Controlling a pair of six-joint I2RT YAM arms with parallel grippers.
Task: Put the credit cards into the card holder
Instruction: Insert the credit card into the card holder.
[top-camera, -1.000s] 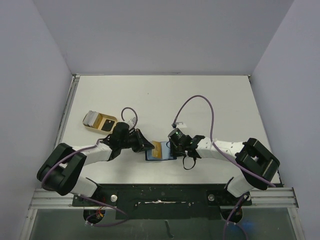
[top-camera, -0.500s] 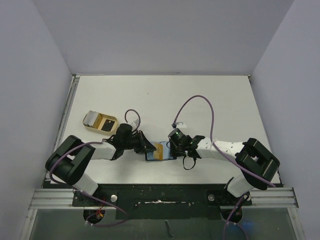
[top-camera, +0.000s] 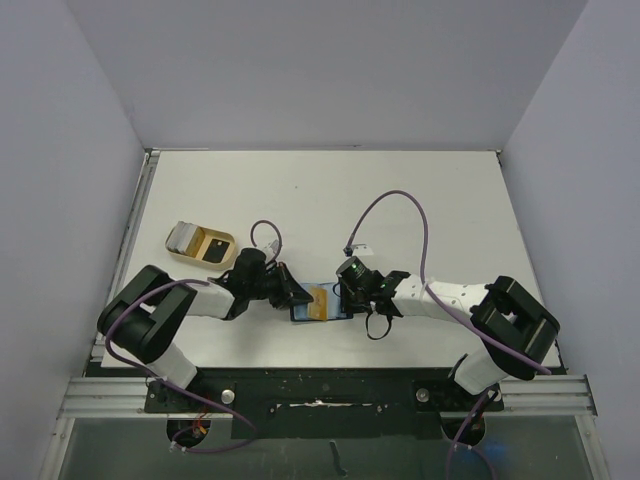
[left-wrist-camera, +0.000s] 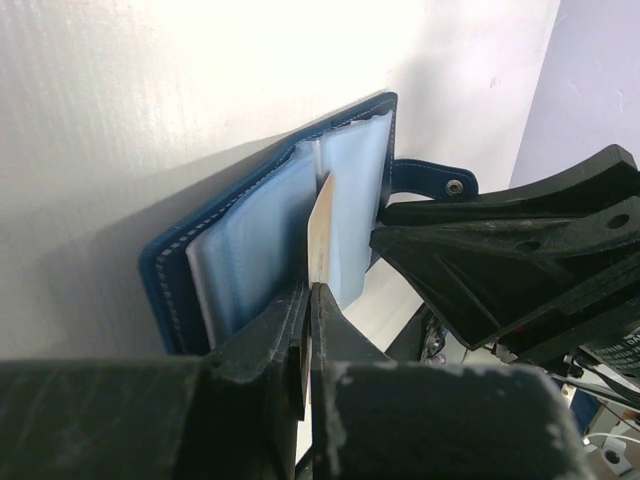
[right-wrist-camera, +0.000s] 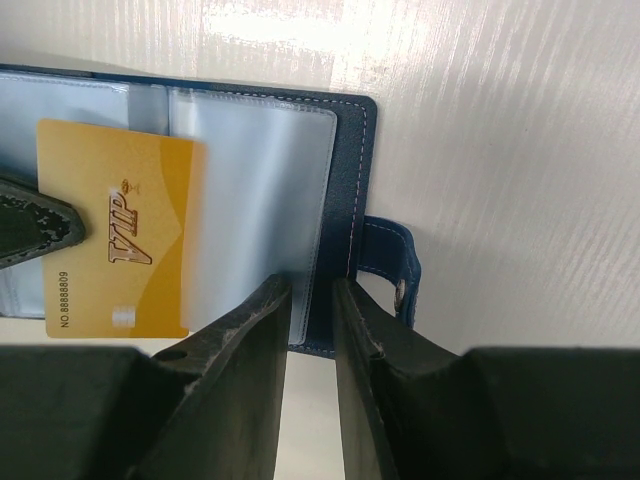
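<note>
The navy card holder (top-camera: 338, 303) lies open on the table between the two grippers. My left gripper (top-camera: 298, 296) is shut on the gold card (top-camera: 318, 300). In the left wrist view the card (left-wrist-camera: 321, 235) stands edge-on between the pale blue sleeves of the holder (left-wrist-camera: 250, 240), held at my gripper (left-wrist-camera: 311, 290). In the right wrist view the gold card (right-wrist-camera: 115, 245) sits partly under a clear sleeve. My right gripper (right-wrist-camera: 312, 290) pinches the holder's (right-wrist-camera: 345, 190) edge beside the snap tab (right-wrist-camera: 390, 265). The black card (top-camera: 214, 249) lies in the beige tray (top-camera: 186, 240).
The beige tray sits at the table's left, behind the left arm. A purple cable (top-camera: 400, 200) loops above the right arm. The table's near edge runs just below both grippers.
The left arm's base link has swung toward the table, and the left gripper with the gold card has edged slightly right at the holder. The right arm has not moved.
</note>
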